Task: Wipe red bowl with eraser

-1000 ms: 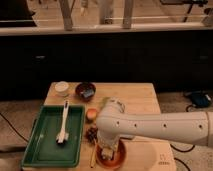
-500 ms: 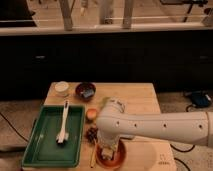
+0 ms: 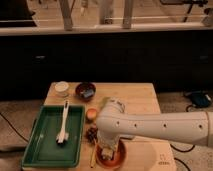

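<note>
Reaching down from the white arm (image 3: pixel 155 125), the gripper (image 3: pixel 107 151) hovers above the shallow round orange-red bowl (image 3: pixel 119 157) at the table's six o'clock edge. A pale block, apparently the small cream-white eraser (image 3: pixel 106 155), shows beneath it. At nine o'clock, a green plastic tray (image 3: pixel 35 145) holds a long white-handled brush (image 3: pixel 63 127).

The gripper (image 3: pixel 107 151) is held above the red bowl (image 3: pixel 118 157) at the table's (image 3: pixel 135 97) front edge, the tray (image 3: pixel 37 145) with a brush (image 3: pixel 63 125) is set left, and a dark bowl (image 3: pixel 85 90) behind.
</note>
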